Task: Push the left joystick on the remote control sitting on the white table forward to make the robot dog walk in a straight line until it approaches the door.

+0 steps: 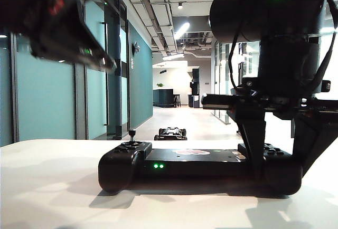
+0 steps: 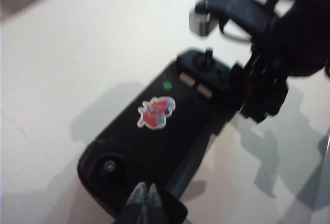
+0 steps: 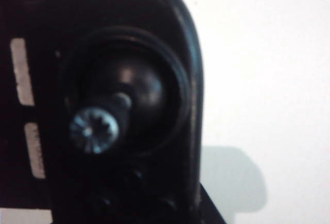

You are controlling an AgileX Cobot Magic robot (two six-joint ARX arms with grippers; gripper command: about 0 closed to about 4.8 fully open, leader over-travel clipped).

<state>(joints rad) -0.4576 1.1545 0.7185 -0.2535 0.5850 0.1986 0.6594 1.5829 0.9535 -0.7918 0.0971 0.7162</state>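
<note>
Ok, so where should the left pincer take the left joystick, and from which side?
Its round knob tip, from the left, slanting down: the left joystick stands upright and thin on the remote control. The left pincer hovers shut above that end; the right pincer clamps the other end.

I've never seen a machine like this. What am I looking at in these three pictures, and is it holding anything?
It is a robot with two arms. The wide picture comes from a low camera looking across the white table. The other two come from cameras on the arms' wrists. On the table lies a black remote control. The right gripper has its jaws clamped around the remote's right end, and its camera sees the right joystick up close. The left gripper, jaws shut and empty, hangs above the remote's other end, near the left joystick. On the hallway floor beyond is the small robot dog.
</note>
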